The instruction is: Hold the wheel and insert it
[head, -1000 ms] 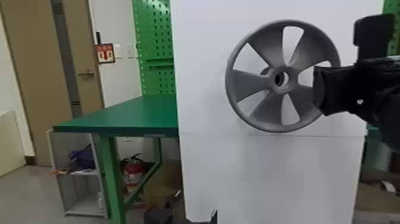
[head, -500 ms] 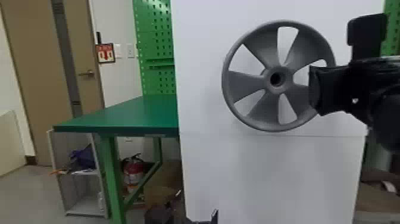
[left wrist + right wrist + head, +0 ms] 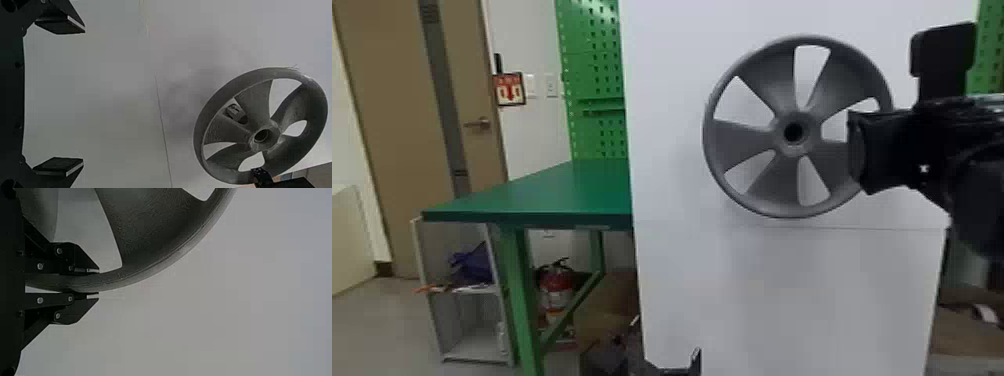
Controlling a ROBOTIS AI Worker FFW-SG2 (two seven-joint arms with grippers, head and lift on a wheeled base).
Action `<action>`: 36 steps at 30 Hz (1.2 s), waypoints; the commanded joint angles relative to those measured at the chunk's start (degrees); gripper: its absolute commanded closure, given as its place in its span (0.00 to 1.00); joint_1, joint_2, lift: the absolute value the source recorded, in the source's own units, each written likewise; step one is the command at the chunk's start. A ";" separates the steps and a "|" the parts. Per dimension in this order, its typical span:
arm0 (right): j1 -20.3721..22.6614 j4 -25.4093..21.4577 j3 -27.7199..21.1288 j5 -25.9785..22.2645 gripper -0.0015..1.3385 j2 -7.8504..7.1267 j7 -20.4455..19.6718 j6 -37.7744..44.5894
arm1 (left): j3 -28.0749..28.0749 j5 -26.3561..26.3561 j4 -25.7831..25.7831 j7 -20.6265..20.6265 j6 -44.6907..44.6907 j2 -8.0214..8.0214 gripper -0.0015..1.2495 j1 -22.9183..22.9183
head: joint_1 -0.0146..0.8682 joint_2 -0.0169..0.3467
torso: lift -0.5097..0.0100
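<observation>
Gripped the wheel [image 3: 739, 145] by its rim [image 3: 137, 275] in right pincer [image 3: 98, 285], with left pincer [image 3: 83, 95] open below it, and likely needed to square the hub [image 3: 807, 136] before pushing.

Wheel rim [image 3: 125, 279] tight between jaws
</observation>
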 commanded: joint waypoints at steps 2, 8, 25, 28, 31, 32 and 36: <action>0.05 0.61 0.16 0.54 0.81 0.06 -0.03 -0.30 | -0.91 0.46 0.01 0.76 -0.17 0.87 0.08 -0.33 | 0.28 0.88 | 0.02; -0.12 1.93 -0.90 1.51 0.81 0.06 -0.03 -1.27 | -1.70 0.90 0.10 1.47 -0.43 1.39 0.08 -0.60 | 0.28 0.88 | 0.02; -0.04 3.51 -2.13 0.89 0.59 0.06 -0.03 -3.56 | -1.88 1.34 0.10 1.73 -0.61 1.66 0.08 -0.51 | 0.28 0.88 | 0.02; 0.32 3.25 -2.22 -0.25 0.43 0.06 -0.03 -3.64 | -1.79 1.52 0.10 1.73 -0.61 1.66 0.08 -0.24 | 0.28 0.88 | 0.02; 0.67 2.72 -2.13 -0.51 0.35 0.06 -0.03 -3.56 | -1.79 1.52 0.10 1.73 -0.61 1.66 0.08 -0.07 | 0.28 0.88 | 0.02; 0.84 2.46 -2.04 -0.78 0.33 0.06 -0.03 -3.56 | -1.88 1.52 0.10 1.73 -0.61 1.66 0.08 -0.07 | 0.28 0.88 | 0.02; 1.55 0.79 -1.78 -1.48 0.31 0.06 -0.03 -3.64 | -1.79 1.52 0.10 1.73 -0.61 1.66 0.08 0.02 | 0.28 0.88 | 0.02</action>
